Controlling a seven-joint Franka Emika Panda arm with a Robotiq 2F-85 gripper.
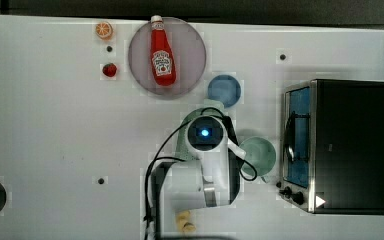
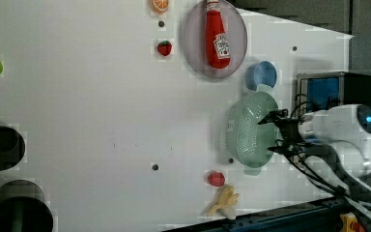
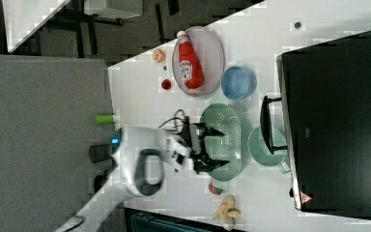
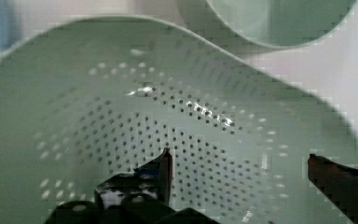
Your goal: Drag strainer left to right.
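The white arm (image 2: 348, 130) reaches out; its claw (image 2: 276, 133) spread wide.

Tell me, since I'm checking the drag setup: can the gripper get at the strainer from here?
Probably yes. The gripper hangs open directly over the strainer, jaws apart above its perforated bowl, and nothing lies between them.

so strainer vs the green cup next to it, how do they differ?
The strainer is oval and dotted with small holes; the green cup is round with plain walls. The strainer is clearly larger than the cup. The open gripper hangs over the strainer, while the cup sits apart beside the toaster oven, with nothing over it. Both are pale mint green and stand upright on the white table.
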